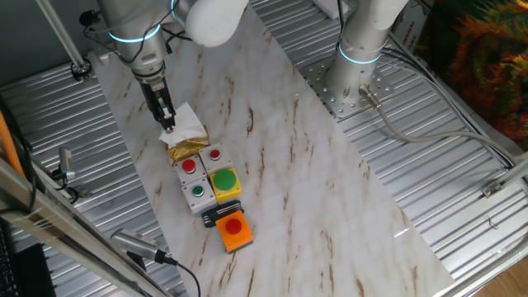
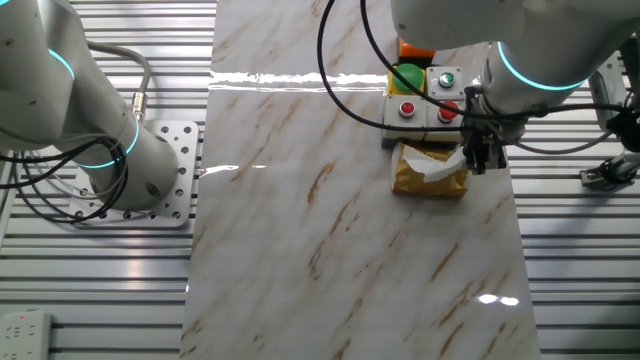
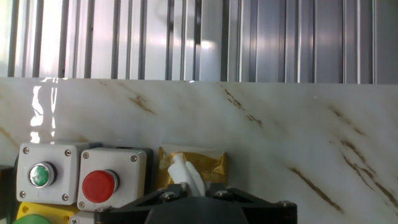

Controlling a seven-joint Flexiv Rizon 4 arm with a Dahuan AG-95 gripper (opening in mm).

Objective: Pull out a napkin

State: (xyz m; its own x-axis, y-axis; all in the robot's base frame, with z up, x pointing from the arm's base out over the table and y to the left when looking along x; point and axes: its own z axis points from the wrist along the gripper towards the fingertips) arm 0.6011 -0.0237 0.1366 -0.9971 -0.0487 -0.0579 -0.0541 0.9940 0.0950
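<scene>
One thin white creased paper napkin [image 1: 186,121] is what we are after, and it sits directly under our black two-finger gripper [image 1: 167,124], rising out of the shiny gold foil packet [image 2: 428,173] just below the fingertips. In the hand view a white tongue of it runs from the packet up into the gripper housing; the fixed views show the fingers partly open at its upper edge, so we judge that we are not yet pinching the napkin, though any contact is hidden. Just beyond the packet, away from the wrist, stand the grey button boxes, one with a red round button [image 3: 99,185] and one with a green [image 3: 39,175], then a yellow box with a green cap [image 1: 224,181] and an orange box [image 1: 235,231]; all rest on the marbled white tabletop [image 1: 330,190]. To do the pull well, we should draw straight up and steadily, keep the pinch firm, and watch that the light packet does not lift with the sheet or the tissue tear
</scene>
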